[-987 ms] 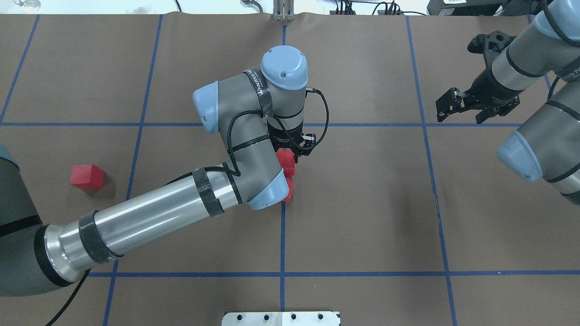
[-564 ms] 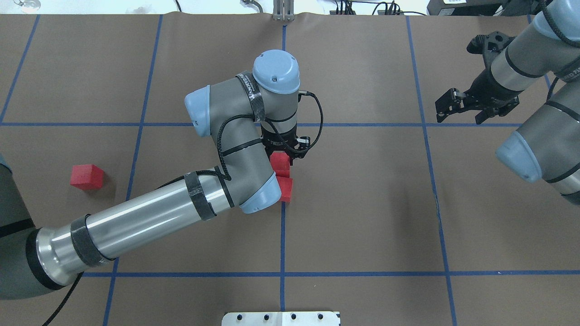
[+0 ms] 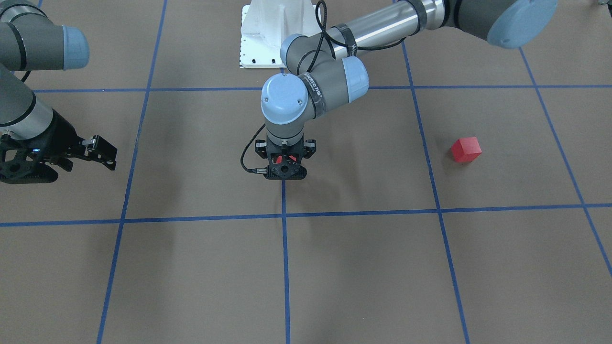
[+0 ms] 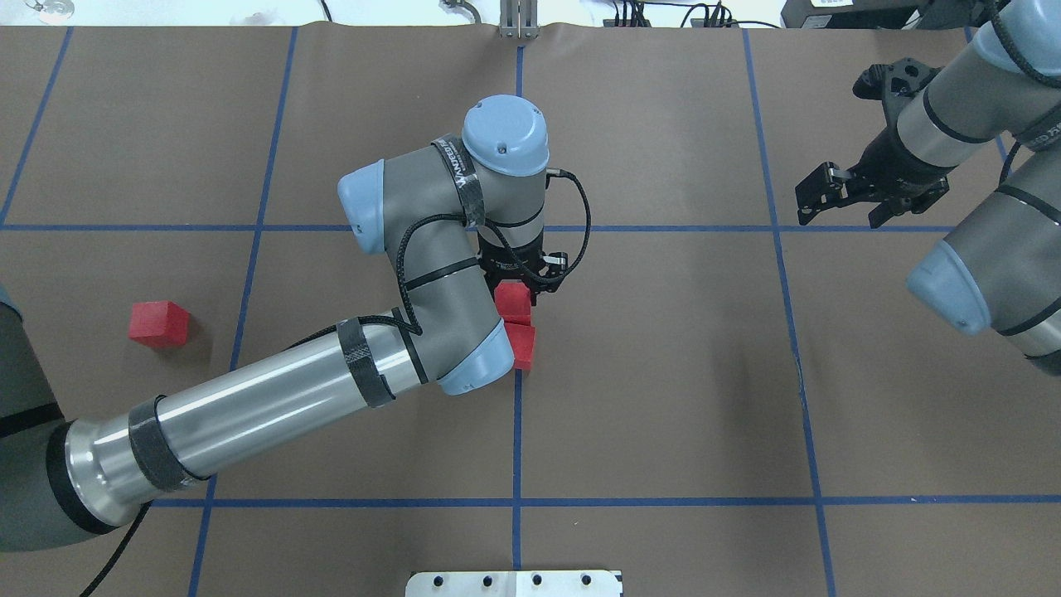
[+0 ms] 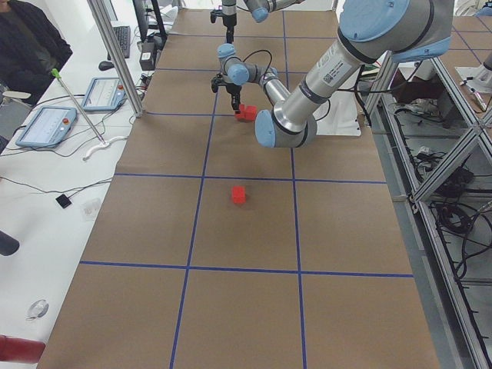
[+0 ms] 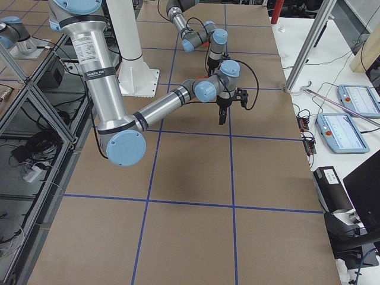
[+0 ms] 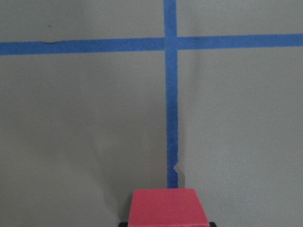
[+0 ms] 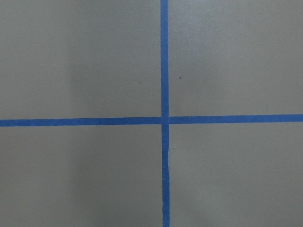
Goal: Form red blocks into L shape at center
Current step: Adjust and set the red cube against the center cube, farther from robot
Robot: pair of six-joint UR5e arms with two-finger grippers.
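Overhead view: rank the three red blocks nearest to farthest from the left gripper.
1. held block: between the fingers of the left gripper, at the center line.
2. neighbor block: right beside the first, on the robot's side of it.
3. lone block: far out on the robot's left.

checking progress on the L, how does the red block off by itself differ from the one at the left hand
Place: the lone block lies in the next grid square to the robot's left; the center block sits by the middle tape line. Contact: nothing touches the lone block; the center block is between the left hand's fingers, right beside a third block. Both are small red cubes of like size.
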